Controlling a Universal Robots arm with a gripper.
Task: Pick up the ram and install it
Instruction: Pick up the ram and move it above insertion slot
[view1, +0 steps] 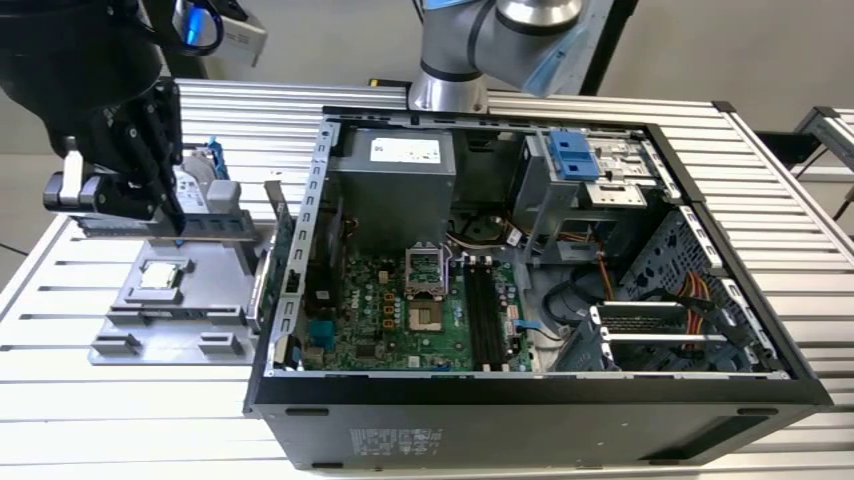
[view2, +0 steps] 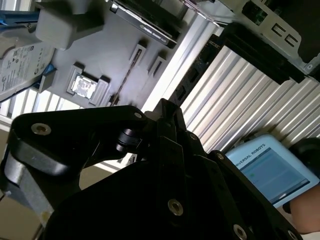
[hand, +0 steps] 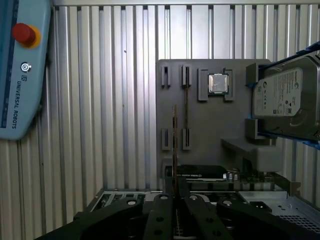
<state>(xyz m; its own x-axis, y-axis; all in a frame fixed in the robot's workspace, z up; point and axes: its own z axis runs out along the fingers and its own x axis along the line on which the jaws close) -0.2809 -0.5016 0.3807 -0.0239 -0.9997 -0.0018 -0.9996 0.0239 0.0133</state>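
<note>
Currently gripper (hand: 175, 202) grips ram (hand: 175, 150) over tray (hand: 210, 125), hard drive (hand: 285, 100) alongside.

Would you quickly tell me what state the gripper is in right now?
Gripper: closed on the ram, held edge-on over the grey tray.

silver-grey arm (view1: 447, 90) with pale blue caps (view1: 558, 62), matte black pincer (hand: 175, 199), silver screws (view2: 41, 129)
</note>
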